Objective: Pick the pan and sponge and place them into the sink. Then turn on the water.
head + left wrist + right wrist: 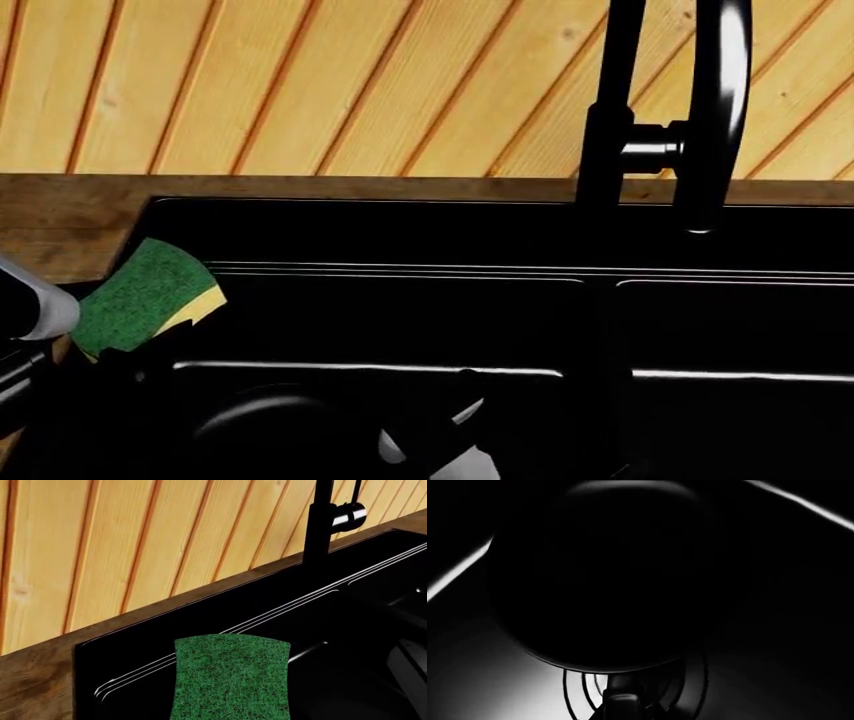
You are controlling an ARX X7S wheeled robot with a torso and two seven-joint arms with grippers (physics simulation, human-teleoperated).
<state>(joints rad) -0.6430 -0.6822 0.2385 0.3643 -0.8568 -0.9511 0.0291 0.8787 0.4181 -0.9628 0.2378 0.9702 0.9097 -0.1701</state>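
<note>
The sponge [231, 677] fills the near part of the left wrist view, green side up, at the left edge of the sink [400, 230]. The left gripper's jaws are hidden, so I cannot tell. The pan [600, 580] hangs in the sink over a drain. The right gripper's jaws cannot be seen either. The tap [641, 110] stands behind.
</note>
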